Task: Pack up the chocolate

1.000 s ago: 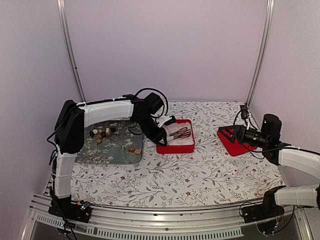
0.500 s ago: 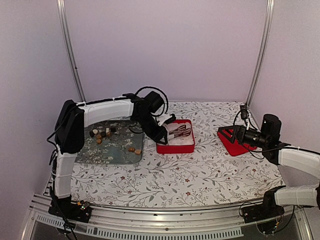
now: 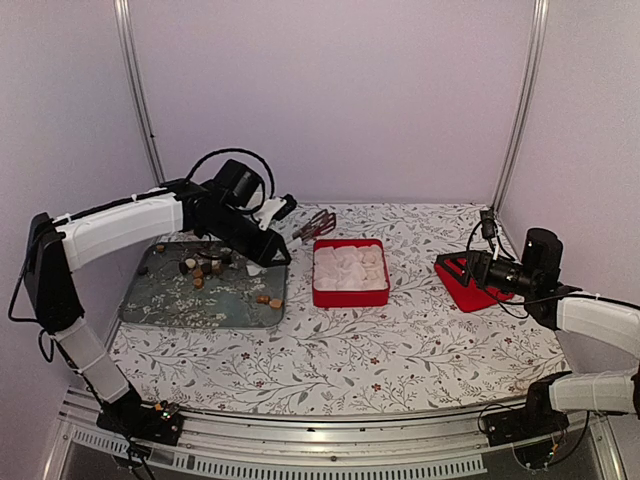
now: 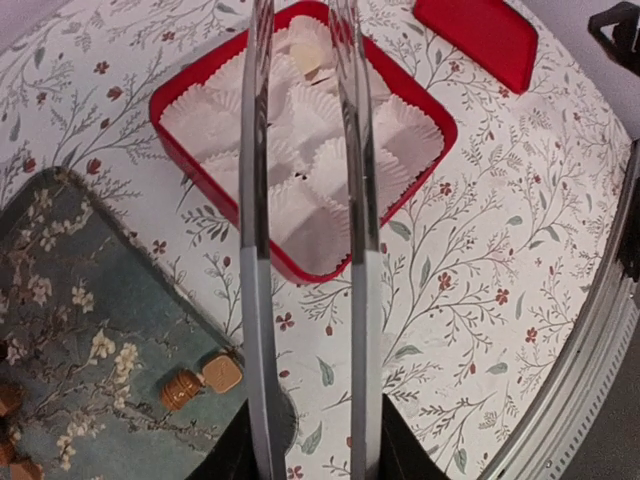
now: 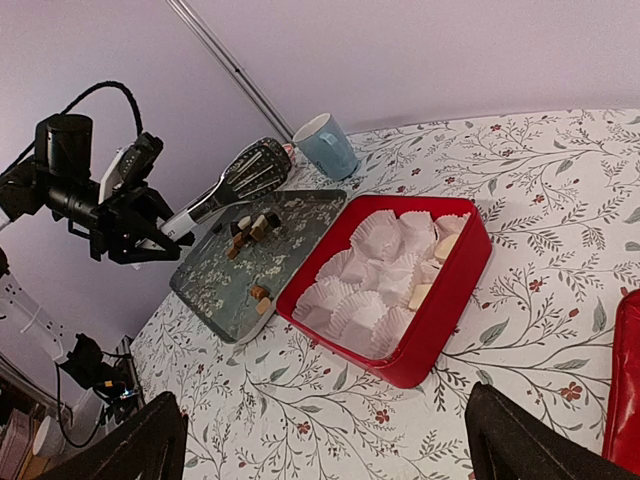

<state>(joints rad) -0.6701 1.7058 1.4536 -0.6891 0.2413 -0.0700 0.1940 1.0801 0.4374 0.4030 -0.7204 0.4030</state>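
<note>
Several small chocolate lumps (image 3: 203, 268) sit on the dark floral tray (image 3: 160, 305), with two more (image 3: 268, 299) near its right edge; those two show in the left wrist view (image 4: 203, 381). The red box (image 3: 350, 296) holds white paper cups and two pale chocolates (image 5: 447, 245). My left gripper (image 3: 278, 212) is shut on metal tongs (image 3: 316, 222), raised beside the box's back left corner. The tong blades (image 4: 256, 200) are apart and hold nothing. My right gripper (image 3: 478, 268) is open and empty, by the red lid (image 3: 462, 285).
A blue cup (image 5: 328, 143) stands behind the tray. The red lid (image 4: 478, 35) lies right of the box. Metal frame posts stand at the back corners. The table's front rail (image 3: 320, 430) runs along the near edge.
My left arm has swung up and to the left, drawing the tongs out of the red box to behind its left corner. The right arm has not moved.
</note>
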